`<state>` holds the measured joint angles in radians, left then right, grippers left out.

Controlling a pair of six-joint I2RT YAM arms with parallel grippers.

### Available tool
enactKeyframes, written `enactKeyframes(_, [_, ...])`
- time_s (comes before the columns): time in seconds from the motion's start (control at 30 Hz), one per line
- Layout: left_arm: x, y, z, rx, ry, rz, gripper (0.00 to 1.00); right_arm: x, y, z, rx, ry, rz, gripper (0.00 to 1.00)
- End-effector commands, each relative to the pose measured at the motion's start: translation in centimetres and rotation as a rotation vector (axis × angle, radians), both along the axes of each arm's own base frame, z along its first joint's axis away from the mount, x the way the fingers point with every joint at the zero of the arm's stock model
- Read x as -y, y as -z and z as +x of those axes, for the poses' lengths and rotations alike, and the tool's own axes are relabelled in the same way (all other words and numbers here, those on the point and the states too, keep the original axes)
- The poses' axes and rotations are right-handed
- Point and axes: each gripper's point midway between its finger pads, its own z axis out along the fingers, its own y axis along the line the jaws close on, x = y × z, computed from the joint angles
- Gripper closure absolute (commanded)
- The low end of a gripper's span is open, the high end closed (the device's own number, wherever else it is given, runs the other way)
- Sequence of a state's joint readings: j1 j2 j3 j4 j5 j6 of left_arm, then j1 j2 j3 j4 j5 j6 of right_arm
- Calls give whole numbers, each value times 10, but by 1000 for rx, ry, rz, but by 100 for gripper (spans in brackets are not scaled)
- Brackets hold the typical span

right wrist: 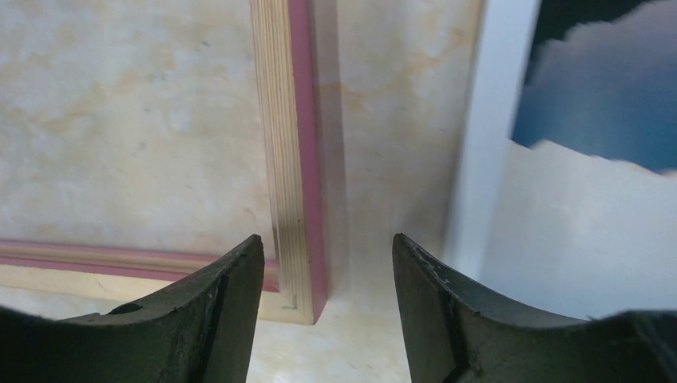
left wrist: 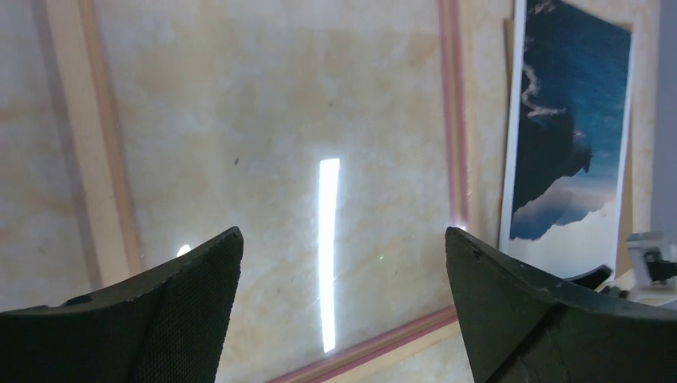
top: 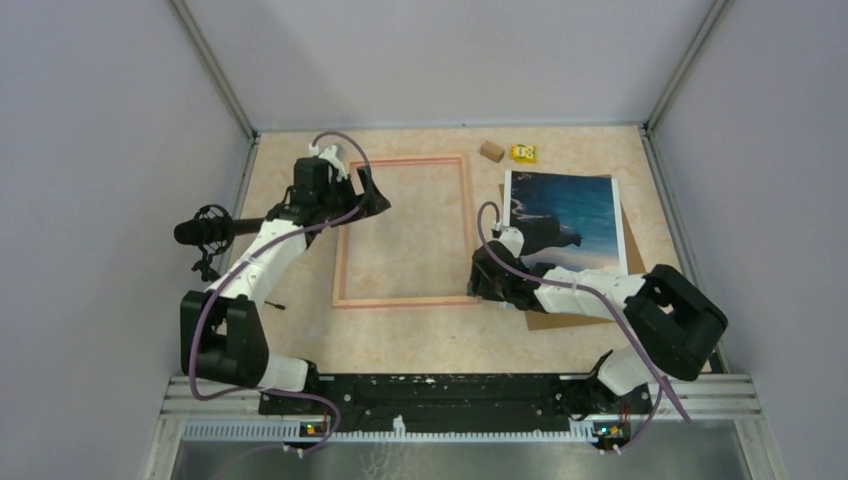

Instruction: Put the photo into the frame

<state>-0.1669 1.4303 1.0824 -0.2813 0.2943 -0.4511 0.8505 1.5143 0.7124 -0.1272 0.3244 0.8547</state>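
Observation:
The frame (top: 400,301), a thin pinkish light-wood rectangle, lies flat at the middle of the table. The photo (top: 575,210), dark blue sky with pale clouds, lies face up to its right on a brown backing board (top: 545,320). My left gripper (top: 374,196) hovers over the frame's far left corner, open wide and holding nothing. In the left wrist view the frame (left wrist: 453,120) and the photo (left wrist: 571,120) lie beyond the left gripper (left wrist: 343,235). My right gripper (top: 482,285) sits low at the frame's near right corner, open. In the right wrist view the frame's corner (right wrist: 295,120) lies just ahead of the right gripper (right wrist: 327,243), with the photo (right wrist: 599,104) to the right.
A small brown block (top: 491,150) and a yellow toy (top: 523,153) sit at the table's far edge, behind the photo. A black microphone (top: 205,232) stands off the table's left side. Grey walls close in the table on three sides.

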Motion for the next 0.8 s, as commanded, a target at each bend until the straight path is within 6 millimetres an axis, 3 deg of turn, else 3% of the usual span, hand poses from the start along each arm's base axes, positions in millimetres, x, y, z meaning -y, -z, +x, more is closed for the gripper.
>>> enactKeyframes(0.0, [-11,33,-21,-37,-119,-19,2,60,16,-39,-118,-73,-182,41])
enactKeyframes(0.07, [-18,45,-23,-52,-157,5,1,55,1,-35,-97,-114,-131,37])
enactKeyframes(0.2, [-27,65,-19,-93,-226,26,2,36,-35,-15,-36,-185,-1,20])
enactKeyframes(0.4, [-32,76,-3,-98,-279,36,2,35,-71,44,4,-123,132,20])
enactKeyframes(0.6, [-39,74,15,-56,-307,70,2,9,-77,94,3,-161,243,31])
enactKeyframes(0.77, [-45,82,18,-35,-336,85,2,-8,-67,115,-15,-208,247,40])
